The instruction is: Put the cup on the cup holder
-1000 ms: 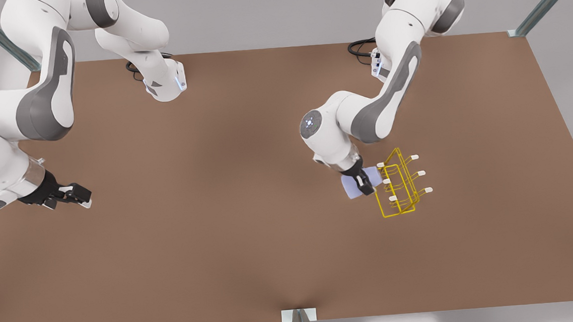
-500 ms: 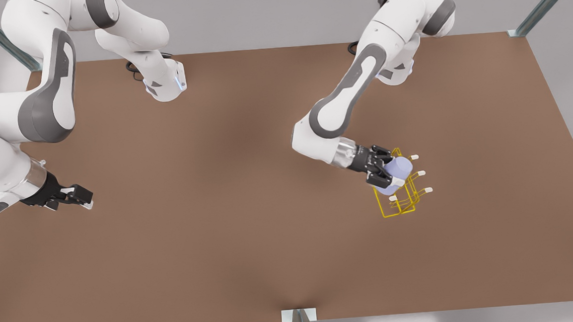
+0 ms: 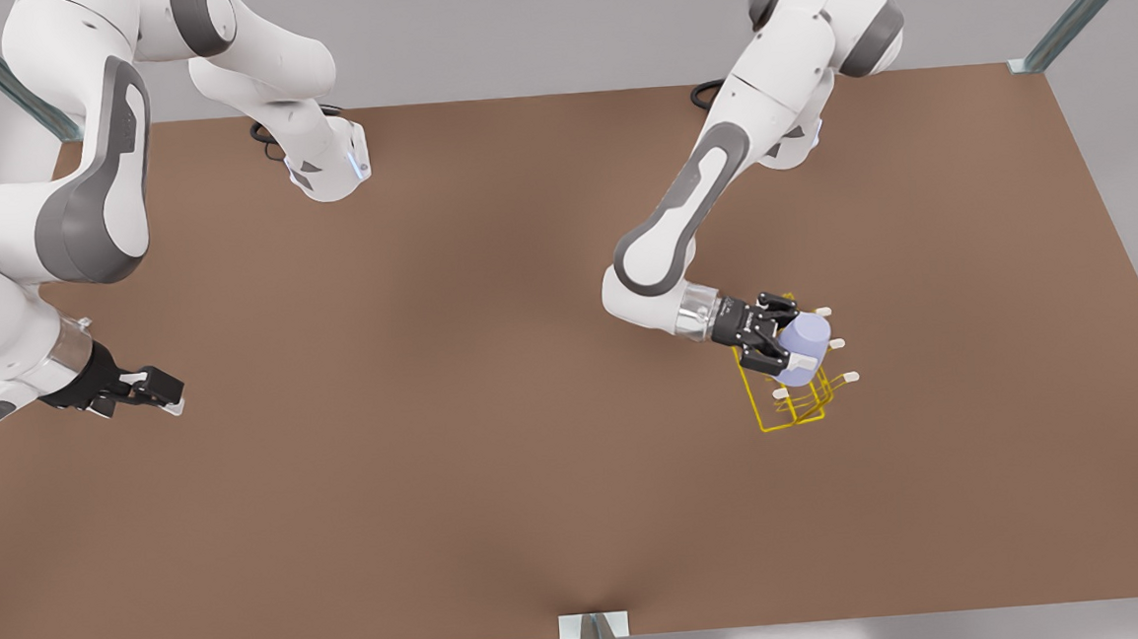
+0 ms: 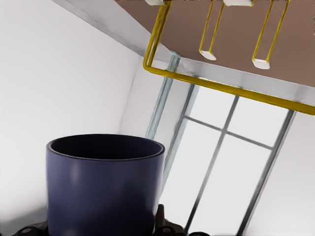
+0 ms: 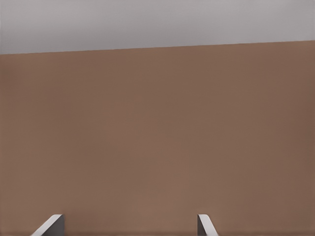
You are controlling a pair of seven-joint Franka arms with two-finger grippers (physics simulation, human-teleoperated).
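Note:
The lavender-blue cup point(image 3: 811, 332) is held upside down over the upper prongs of the yellow wire cup holder point(image 3: 780, 411), on the front view's right. My left gripper point(image 3: 789, 338) is shut on the cup, gripping it across its body. In the left wrist view the cup point(image 4: 106, 187) looks dark blue with its open mouth facing away, and the cup holder's frame and white-capped prongs point(image 4: 206, 83) lie just beyond it. My right gripper point(image 3: 154, 389) waits low at the front view's left, open, its fingertips point(image 5: 50, 225) apart over bare table.
The brown table point(image 3: 459, 464) spreads wide between the two arms. Both arm bases stand at its far edge. Metal frame posts point(image 3: 1083, 2) rise at the far corners, and a small bracket point(image 3: 594, 626) sits at the near edge.
The left arm swung the cup from beside the cup holder up and over its prongs, turning the wrist sideways and then shifting slightly further right. The right arm stayed still.

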